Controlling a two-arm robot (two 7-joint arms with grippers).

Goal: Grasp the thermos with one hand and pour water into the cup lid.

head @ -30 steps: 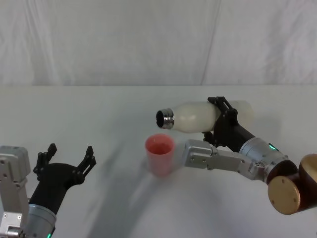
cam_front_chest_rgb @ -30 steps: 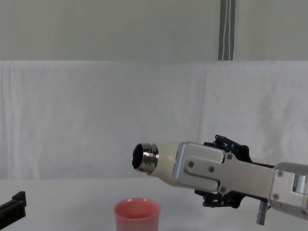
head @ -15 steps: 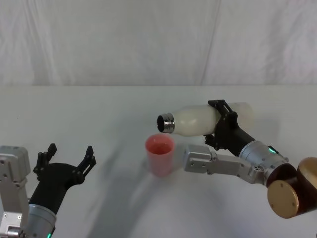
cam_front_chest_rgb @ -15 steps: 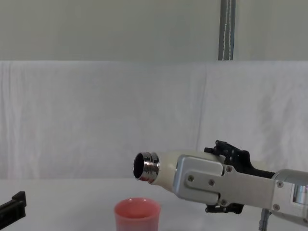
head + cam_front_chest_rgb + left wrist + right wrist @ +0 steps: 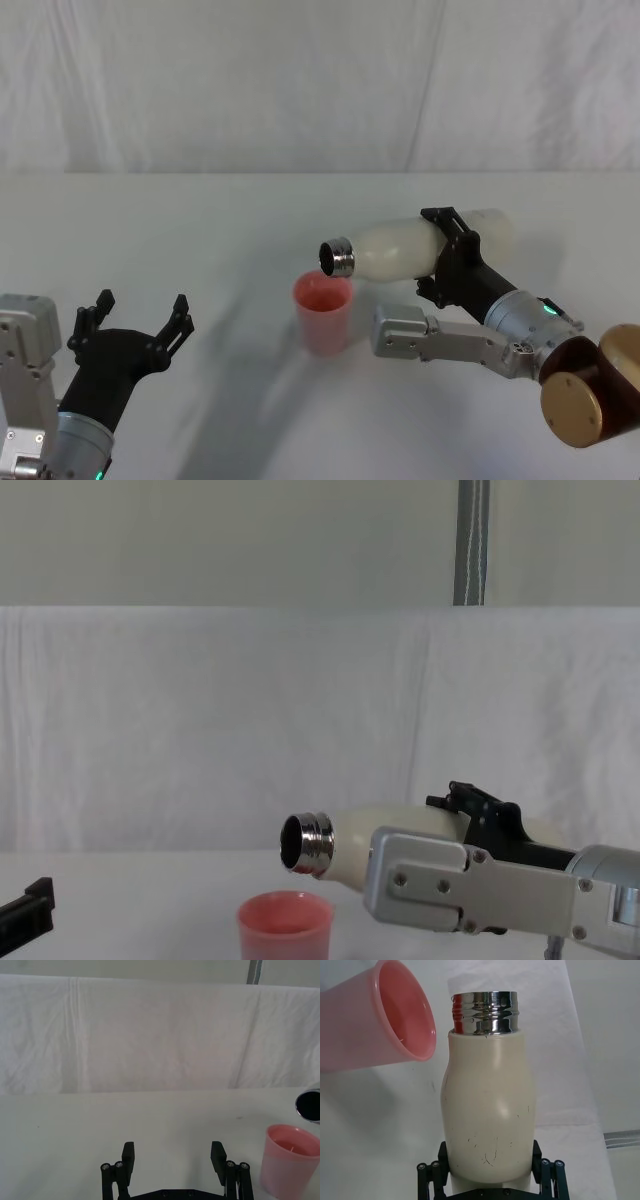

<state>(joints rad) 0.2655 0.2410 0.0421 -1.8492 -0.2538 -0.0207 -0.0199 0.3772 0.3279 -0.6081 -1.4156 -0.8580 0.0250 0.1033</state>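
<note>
My right gripper (image 5: 445,252) is shut on the cream-white thermos (image 5: 415,244), which lies tipped almost level in the air, its steel neck (image 5: 337,258) pointing left just above the rim of the pink cup lid (image 5: 322,311). In the chest view the thermos (image 5: 345,842) has its mouth slightly down above the cup lid (image 5: 284,924). In the right wrist view the fingers (image 5: 427,1176) clamp the thermos (image 5: 489,1115) near its base, with the cup lid (image 5: 380,1020) beside the neck. My left gripper (image 5: 135,320) stands open at the table's front left; the left wrist view shows the left gripper (image 5: 172,1157) holding nothing, the cup lid (image 5: 291,1160) off to one side.
The white-covered table (image 5: 200,230) runs back to a white cloth backdrop (image 5: 300,80). A grey pole (image 5: 471,542) rises behind the backdrop. Bare tabletop lies between my left gripper and the cup lid.
The right gripper has lowered the thermos and tipped its neck further down toward the cup lid. The left arm has not moved.
</note>
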